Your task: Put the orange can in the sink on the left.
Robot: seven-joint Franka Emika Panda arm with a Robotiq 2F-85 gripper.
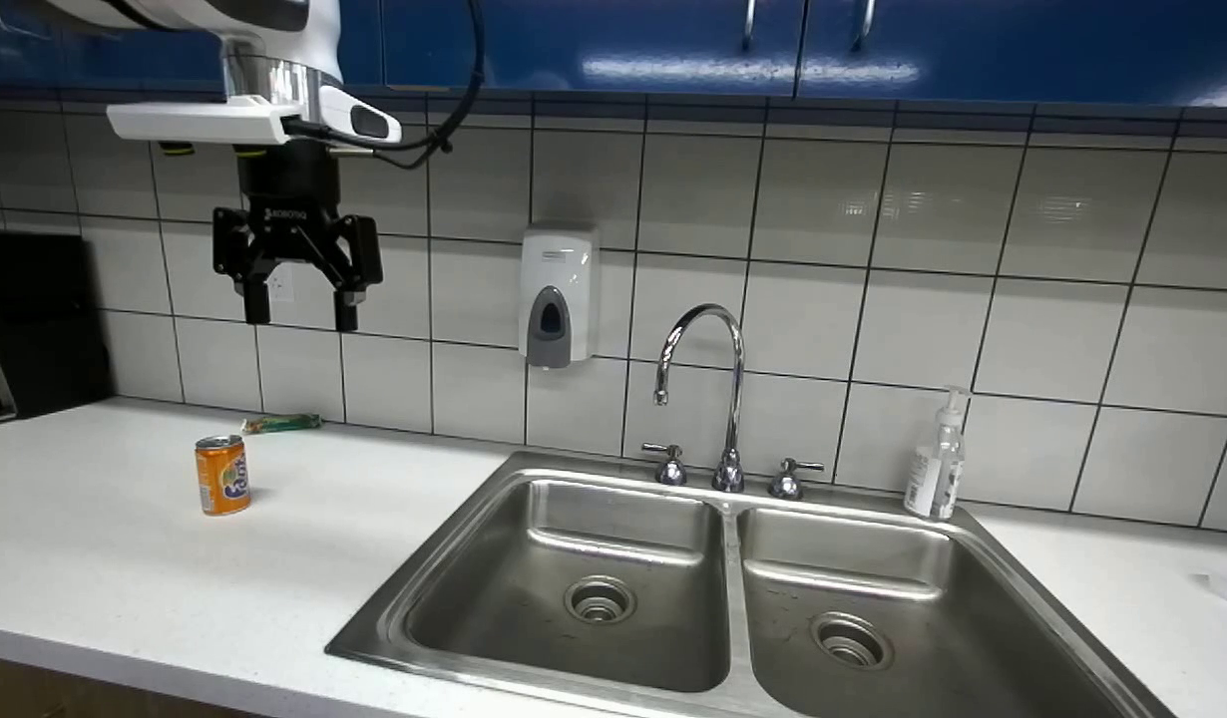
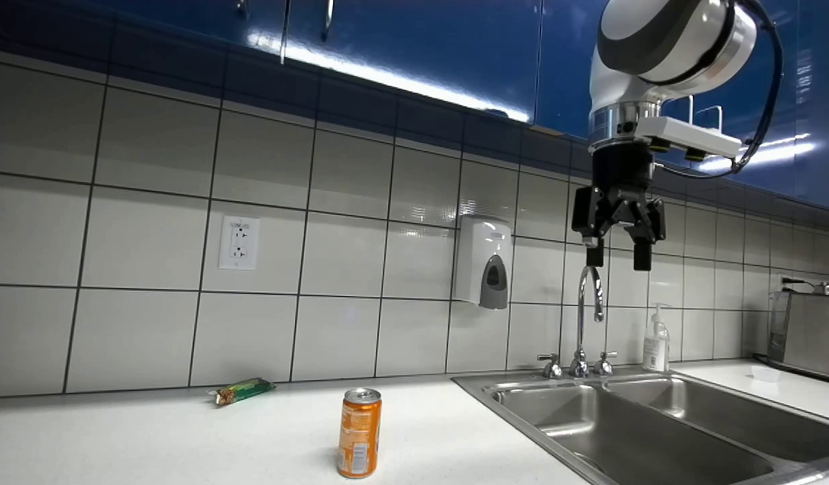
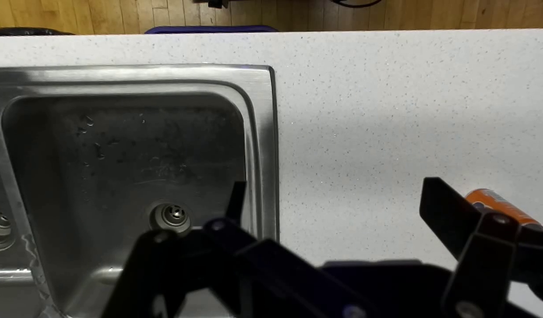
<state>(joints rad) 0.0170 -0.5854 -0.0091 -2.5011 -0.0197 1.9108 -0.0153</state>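
In both exterior views your orange can (image 1: pixel 222 477), silver-topped, stands upright on the white surface (image 1: pixel 105 543), left of the steel sink (image 1: pixel 434 558) and apart from it. Its left basin (image 1: pixel 504 618) shows you rounded corners and a round drain (image 1: pixel 601 601) in the floor.

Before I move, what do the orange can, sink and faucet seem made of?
Orange can: probably metal with a printed finish, judging by its bare silvery top. Sink: likely stainless steel, satin, with soft highlights on grey walls. Faucet: looks chrome plated, mirror bright with crisp reflections; what's underneath is hidden.
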